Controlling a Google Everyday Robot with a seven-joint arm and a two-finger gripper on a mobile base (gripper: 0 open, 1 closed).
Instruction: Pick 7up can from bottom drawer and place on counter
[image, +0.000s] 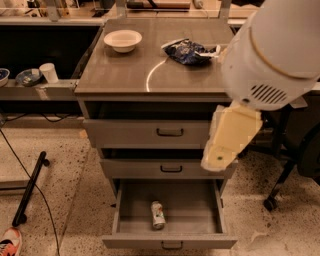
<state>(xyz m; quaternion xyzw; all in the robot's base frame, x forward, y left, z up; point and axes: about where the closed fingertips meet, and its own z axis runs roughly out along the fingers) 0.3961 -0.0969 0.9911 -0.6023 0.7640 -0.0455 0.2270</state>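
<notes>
One 7up can (158, 214) lies reachable in the pulled-out bottom drawer (135, 242). The gripper (222, 150) hangs above its right edge, and I cannot tell whether it is clenched.

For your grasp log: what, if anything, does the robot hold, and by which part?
Nothing: the gripper hangs before the middle drawer, rightward; the 7up can lies loose in the bottom drawer.

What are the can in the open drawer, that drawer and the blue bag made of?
The 7up can looks like thin metal, pale with a sheen. The bottom drawer seems matte grey sheet metal. The snack bag looks like foil: glossy, creased. The gripper hangs before the middle drawer, right side.
</notes>
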